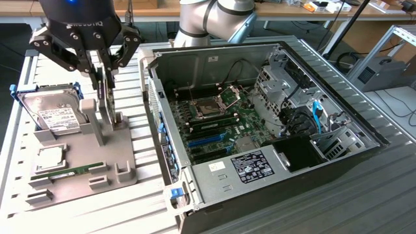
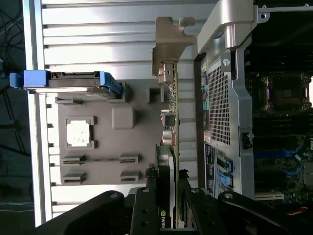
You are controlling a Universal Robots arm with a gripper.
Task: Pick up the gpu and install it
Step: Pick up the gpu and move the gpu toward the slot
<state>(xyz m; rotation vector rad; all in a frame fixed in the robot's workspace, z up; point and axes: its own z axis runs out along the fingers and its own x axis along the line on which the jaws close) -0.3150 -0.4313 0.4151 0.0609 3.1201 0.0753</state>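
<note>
The exterior view's top edge cuts off the arm [image 1: 211,19] and the gripper's [image 1: 106,87] upper body. The jaws hide the gpu's [image 1: 114,108] top there, and in the wrist view its end away from the bracket [image 2: 168,44]. The case's [image 1: 208,187] near corner runs off frame. The drive's [image 1: 55,114] label print is too small to read.
</note>
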